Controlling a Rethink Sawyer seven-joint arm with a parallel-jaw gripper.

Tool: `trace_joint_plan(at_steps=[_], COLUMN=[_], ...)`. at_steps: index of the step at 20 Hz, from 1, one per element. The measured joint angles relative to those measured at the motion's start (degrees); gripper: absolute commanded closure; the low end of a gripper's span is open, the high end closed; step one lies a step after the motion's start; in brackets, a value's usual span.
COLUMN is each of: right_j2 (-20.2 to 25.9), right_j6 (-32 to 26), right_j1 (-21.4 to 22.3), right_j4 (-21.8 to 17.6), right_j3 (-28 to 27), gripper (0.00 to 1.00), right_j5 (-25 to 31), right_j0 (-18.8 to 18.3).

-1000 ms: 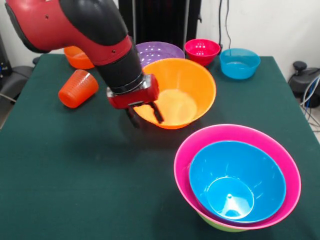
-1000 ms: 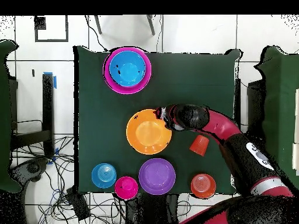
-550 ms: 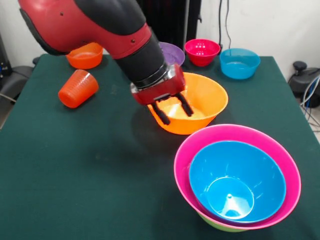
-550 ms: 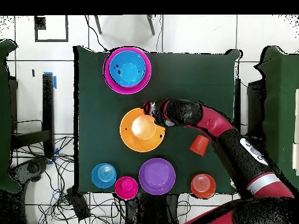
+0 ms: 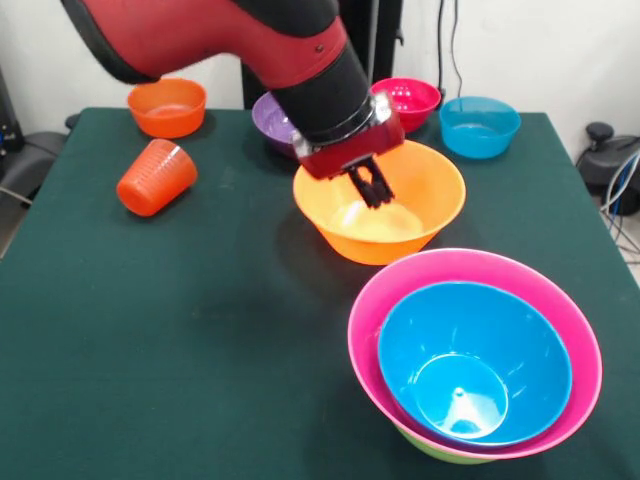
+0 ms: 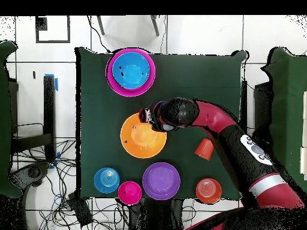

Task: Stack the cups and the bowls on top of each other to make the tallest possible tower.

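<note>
Eight bowls (image 5: 380, 215) | one cup (image 5: 156, 177) | one gripper (image 5: 372, 187)

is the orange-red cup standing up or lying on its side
On its side. In the front view the cup lies tilted on the green table, its open mouth facing right, apart from the bowls.

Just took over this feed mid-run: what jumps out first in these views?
The red and black arm dominates, its gripper above the large orange bowl at mid-table, fingers close together over its rim. Nearest the front camera stands the tower, a blue bowl nested in the big pink one. An orange-red cup lies tipped on the green cloth.
</note>
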State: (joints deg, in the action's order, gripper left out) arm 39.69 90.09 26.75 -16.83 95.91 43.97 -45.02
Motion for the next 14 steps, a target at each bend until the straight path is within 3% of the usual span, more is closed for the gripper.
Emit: trace_joint_plan(at_steps=[6,14], right_j2=[0.0,0.0], right_j6=[0.0,0.0], right_j1=[5.0,6.2], right_j4=[-4.6,-10.2], right_j3=[-0.8,-3.4], gripper=[1.00,1.00], right_j5=[8.2,12.3], right_j0=[1.9,3.0])
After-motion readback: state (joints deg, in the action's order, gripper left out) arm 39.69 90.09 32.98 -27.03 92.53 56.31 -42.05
